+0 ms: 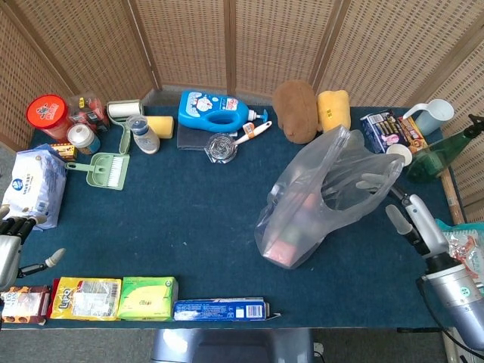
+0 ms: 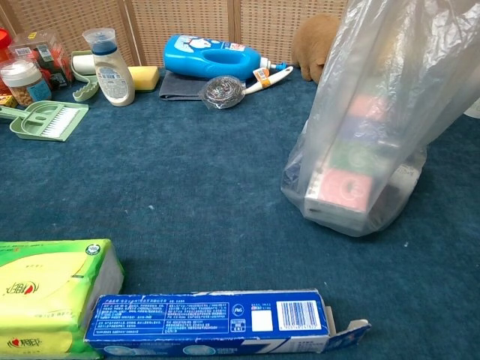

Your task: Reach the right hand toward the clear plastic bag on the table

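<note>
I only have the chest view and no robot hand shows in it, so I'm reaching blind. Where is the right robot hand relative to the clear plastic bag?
Observer: In the head view the right robot hand is at the right edge of the clear plastic bag, fingers extended toward its handle loop.
Operator: Is it holding the bag?
Observer: No closed grip shows; the fingers are spread at the plastic, and I cannot tell whether they touch it.
Operator: Anything near the wrist?
Observer: A white cup stands just behind the bag, beyond the fingers.
Operator: And the left robot hand?
Observer: The left robot hand hovers open above the table's left edge, beside a white package.
</note>
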Tool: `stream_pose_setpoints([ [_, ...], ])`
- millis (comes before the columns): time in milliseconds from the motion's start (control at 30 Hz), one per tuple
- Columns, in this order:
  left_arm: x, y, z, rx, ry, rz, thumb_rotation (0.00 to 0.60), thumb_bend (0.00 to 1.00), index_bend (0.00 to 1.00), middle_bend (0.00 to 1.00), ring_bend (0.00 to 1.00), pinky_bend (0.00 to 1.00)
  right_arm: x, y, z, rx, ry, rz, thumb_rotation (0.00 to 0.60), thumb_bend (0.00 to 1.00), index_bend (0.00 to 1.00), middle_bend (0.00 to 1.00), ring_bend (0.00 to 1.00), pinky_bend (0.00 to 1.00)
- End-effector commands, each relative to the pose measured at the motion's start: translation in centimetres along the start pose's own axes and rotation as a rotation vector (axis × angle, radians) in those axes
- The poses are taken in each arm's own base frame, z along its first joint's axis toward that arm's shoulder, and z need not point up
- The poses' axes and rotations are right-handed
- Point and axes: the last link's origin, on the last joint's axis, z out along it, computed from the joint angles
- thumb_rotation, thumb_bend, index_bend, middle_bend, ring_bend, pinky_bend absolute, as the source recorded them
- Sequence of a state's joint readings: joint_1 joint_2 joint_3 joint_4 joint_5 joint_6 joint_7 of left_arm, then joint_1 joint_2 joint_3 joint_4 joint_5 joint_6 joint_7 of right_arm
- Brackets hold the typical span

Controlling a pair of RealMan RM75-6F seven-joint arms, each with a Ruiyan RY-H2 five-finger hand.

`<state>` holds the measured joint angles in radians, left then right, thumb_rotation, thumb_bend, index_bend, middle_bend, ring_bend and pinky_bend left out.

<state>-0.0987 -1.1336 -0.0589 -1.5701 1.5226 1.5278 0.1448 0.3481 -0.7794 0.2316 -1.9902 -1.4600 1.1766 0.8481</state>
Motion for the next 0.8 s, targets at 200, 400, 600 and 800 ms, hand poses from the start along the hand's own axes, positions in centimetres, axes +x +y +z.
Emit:
stream_pose_setpoints([
  [200, -0.2, -0.4, -0.1, 0.01, -0.006, -0.003, 0.0, 0.16, 0.29, 0.36, 0.31, 0.13, -1.3, -1.1, 1.6, -0.036, -0.04, 0.143, 0.0, 0.29, 0.18, 0.28, 0.26, 0.23],
  [400, -0.4, -0.4, 0.0, 0.007, -0.011, -0.007, 0.0, 0.16, 0.3, 0.36, 0.31, 0.13, -2.4, -2.2, 2.8, -0.064, -0.078, 0.264, 0.0, 0.29, 0.18, 0.28, 0.27, 0.24],
  [600, -0.6, -0.5, 0.1, 0.01, -0.012, -0.011, 0.0, 0.16, 0.29, 0.36, 0.31, 0.13, -2.6, -2.9, 4.4, -0.065, -0.089, 0.294, 0.0, 0.29, 0.18, 0.28, 0.27, 0.24],
  [800, -0.6, -0.9, 0.0, 0.019, -0.013, -0.009, 0.0, 0.16, 0.29, 0.36, 0.31, 0.13, -2.5, -3.5, 6.2, -0.075, -0.077, 0.354, 0.0, 0.29, 0.18, 0.28, 0.27, 0.24],
])
